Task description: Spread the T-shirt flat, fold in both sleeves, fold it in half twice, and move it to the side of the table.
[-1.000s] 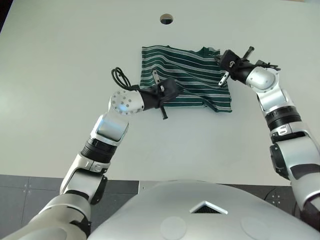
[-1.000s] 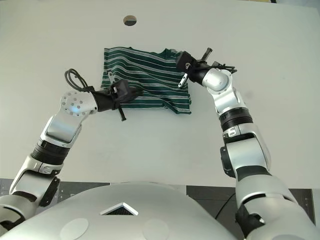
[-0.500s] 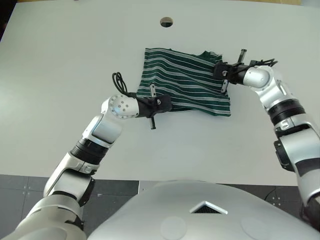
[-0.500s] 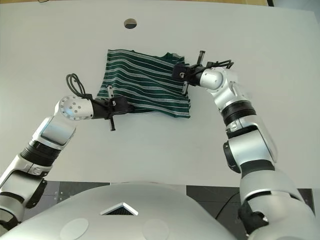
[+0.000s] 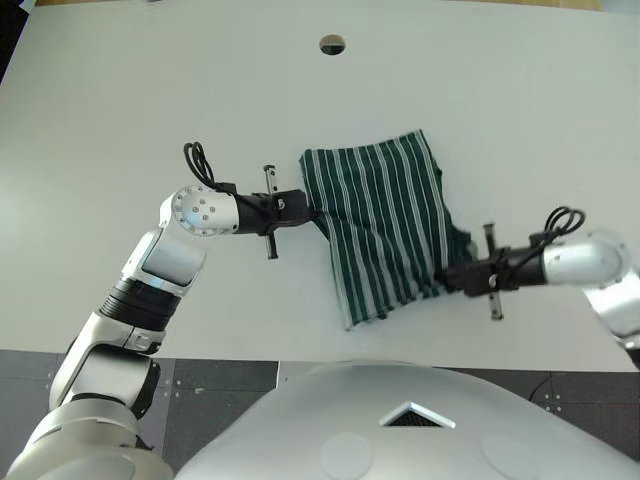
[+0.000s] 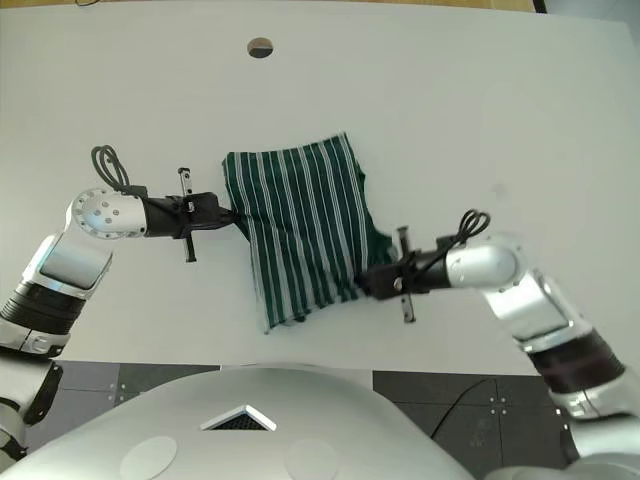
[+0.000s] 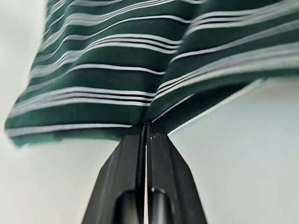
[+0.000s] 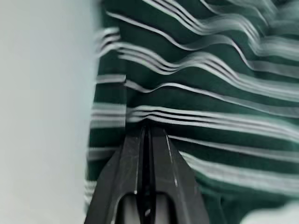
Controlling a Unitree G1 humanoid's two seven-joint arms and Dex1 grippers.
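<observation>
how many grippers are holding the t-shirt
2: the left gripper pinches the T-shirt at its left edge, the right gripper at its near right corner.

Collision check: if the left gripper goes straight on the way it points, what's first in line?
The T-shirt itself: the left gripper is shut on its edge and points across it. Depth beyond is unclear.

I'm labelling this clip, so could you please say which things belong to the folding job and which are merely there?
Job: T-shirt, left pincer and right pincer both shut on it, table.
Merely there: round hole near the table's far edge.
</observation>
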